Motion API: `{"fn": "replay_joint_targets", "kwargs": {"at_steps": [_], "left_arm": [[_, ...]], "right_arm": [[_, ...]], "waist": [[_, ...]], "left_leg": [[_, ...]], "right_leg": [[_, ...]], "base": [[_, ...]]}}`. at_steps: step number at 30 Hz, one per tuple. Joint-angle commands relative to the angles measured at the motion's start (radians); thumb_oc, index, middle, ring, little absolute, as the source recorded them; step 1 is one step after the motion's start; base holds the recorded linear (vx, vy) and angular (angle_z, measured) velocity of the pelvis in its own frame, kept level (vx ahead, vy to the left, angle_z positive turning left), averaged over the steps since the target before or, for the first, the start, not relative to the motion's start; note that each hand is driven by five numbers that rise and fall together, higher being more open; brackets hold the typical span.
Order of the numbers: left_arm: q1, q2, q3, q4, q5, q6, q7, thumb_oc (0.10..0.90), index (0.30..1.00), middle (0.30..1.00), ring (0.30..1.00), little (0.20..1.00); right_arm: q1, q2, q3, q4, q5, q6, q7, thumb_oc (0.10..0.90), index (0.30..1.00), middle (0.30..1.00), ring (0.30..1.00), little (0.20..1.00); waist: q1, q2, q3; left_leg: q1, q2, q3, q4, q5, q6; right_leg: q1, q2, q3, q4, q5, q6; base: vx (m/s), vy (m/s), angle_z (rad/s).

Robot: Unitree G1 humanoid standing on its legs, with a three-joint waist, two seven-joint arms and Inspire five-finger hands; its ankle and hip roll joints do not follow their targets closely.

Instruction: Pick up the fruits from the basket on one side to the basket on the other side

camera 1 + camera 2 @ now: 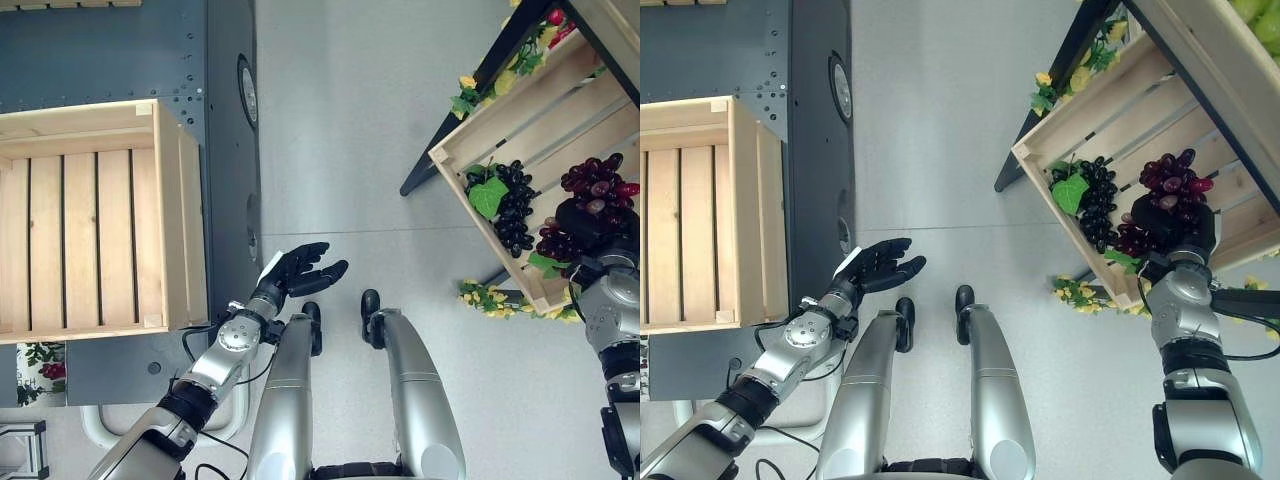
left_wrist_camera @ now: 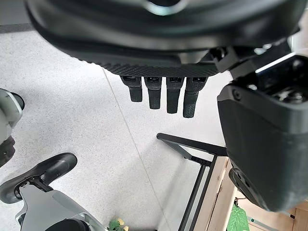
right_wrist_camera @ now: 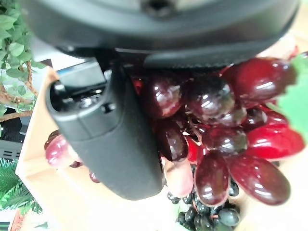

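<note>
An empty slatted wooden crate (image 1: 170,220) sits on my left. A tilted wooden crate (image 1: 1080,110) on my right holds a bunch of black grapes (image 1: 515,205) with a green leaf (image 1: 488,197) and bunches of red grapes (image 1: 1175,175). My right hand (image 1: 1170,220) grips a bunch of red grapes inside this crate. In the right wrist view its thumb (image 3: 110,134) presses against the red grapes (image 3: 216,139), which fill the palm. My left hand (image 1: 300,272) hovers open over the floor just right of the empty crate, holding nothing, with its fingers (image 2: 159,94) straight.
The left crate rests on a dark grey stand (image 1: 225,60). The right crate hangs on a black-framed rack (image 1: 480,80) with another shelf of fruit (image 1: 1265,20) above. Yellow flowers and leaves (image 1: 490,297) trim its lower edge. Grey floor (image 1: 340,120) lies between the two crates.
</note>
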Motion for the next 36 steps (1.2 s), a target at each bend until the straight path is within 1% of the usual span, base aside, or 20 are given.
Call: {"fn": "replay_joint_targets", "kwargs": {"at_steps": [1,2,3,12,15,24,29,33,36], "left_arm": [[0.028,0.020,-0.005,-0.122,0.006,-0.063,-0.015,0.800,0.900,0.900,0.900,0.900],[0.029,0.021,-0.006,-0.122,0.007,-0.060,-0.012,0.800,0.900,0.900,0.900,0.900],[0.030,0.023,-0.006,-0.121,0.006,-0.059,-0.012,0.800,0.900,0.900,0.900,0.900],[0.035,0.034,-0.001,-0.114,-0.002,-0.077,-0.004,0.800,0.900,0.900,0.900,0.900],[0.031,0.032,0.000,-0.114,-0.004,-0.070,-0.008,0.800,0.900,0.900,0.900,0.900],[0.029,0.024,-0.011,-0.120,-0.002,-0.062,0.002,0.800,0.900,0.900,0.900,0.900],[0.031,0.023,-0.014,-0.120,-0.001,-0.067,0.000,0.800,0.900,0.900,0.900,0.900],[0.033,0.012,-0.016,-0.105,0.007,-0.073,0.005,0.800,0.900,0.900,0.900,0.900],[0.032,-0.005,-0.020,-0.068,0.021,-0.067,0.014,0.800,0.900,0.900,0.900,0.900]], "right_arm": [[-0.021,-0.174,-0.103,-0.030,0.006,-0.119,0.012,0.400,0.300,0.300,0.300,0.300],[-0.021,-0.176,-0.105,-0.034,0.004,-0.128,0.009,0.516,0.474,0.474,0.474,0.474],[-0.019,-0.177,-0.107,-0.036,0.001,-0.133,0.006,0.800,0.900,0.900,0.900,0.900],[-0.028,-0.182,-0.099,-0.038,-0.021,-0.080,-0.042,0.800,0.900,0.900,0.900,0.900],[-0.039,-0.181,-0.093,-0.019,-0.026,-0.066,-0.048,0.800,0.900,0.900,0.900,0.900],[-0.039,-0.196,-0.094,0.002,-0.039,-0.058,-0.062,0.800,0.900,0.900,0.900,0.900],[-0.041,-0.203,-0.091,-0.005,-0.053,-0.042,-0.041,0.800,0.900,0.900,0.900,0.900],[-0.042,-0.192,-0.070,-0.006,-0.056,-0.060,-0.009,0.800,0.900,0.900,0.900,0.900],[-0.029,-0.162,-0.060,-0.023,-0.065,-0.099,0.021,0.800,0.900,0.900,0.900,0.900]], "waist": [[0.000,-0.016,-0.023],[0.001,-0.017,-0.025],[0.001,-0.018,-0.025],[0.001,-0.018,-0.024],[0.002,-0.018,-0.024],[0.000,-0.019,-0.022],[-0.002,-0.015,-0.018],[-0.001,-0.013,-0.021],[-0.004,-0.010,-0.030]], "left_leg": [[0.087,-0.012,0.063,0.011,-0.096,0.022],[0.088,-0.012,0.063,0.013,-0.097,0.023],[0.089,-0.012,0.063,0.014,-0.098,0.024],[0.101,-0.008,0.066,0.008,-0.104,0.027],[0.109,-0.005,0.068,0.009,-0.109,0.028],[0.119,-0.005,0.069,0.003,-0.113,0.031],[0.126,-0.008,0.071,-0.001,-0.115,0.032],[0.142,-0.007,0.075,-0.013,-0.115,0.033],[0.163,-0.005,0.079,-0.024,-0.117,0.032]], "right_leg": [[0.140,0.019,-0.046,0.021,-0.028,-0.010],[0.141,0.020,-0.045,0.022,-0.029,-0.009],[0.142,0.020,-0.044,0.022,-0.028,-0.009],[0.152,0.022,-0.038,0.018,-0.035,-0.010],[0.158,0.020,-0.038,0.020,-0.039,-0.011],[0.164,0.022,-0.033,0.016,-0.040,-0.012],[0.169,0.022,-0.031,0.010,-0.040,-0.014],[0.182,0.022,-0.027,0.003,-0.046,-0.017],[0.203,0.019,-0.027,-0.005,-0.052,-0.018]], "base": [[0.03,-0.011,0.01],[0.04,-0.007,0.02],[0.03,-0.002,0.05],[0.00,0.003,0.01],[0.00,0.000,0.00],[0.00,0.000,0.00],[0.00,0.008,0.00],[0.00,0.029,0.00],[0.01,0.027,0.00]]}}
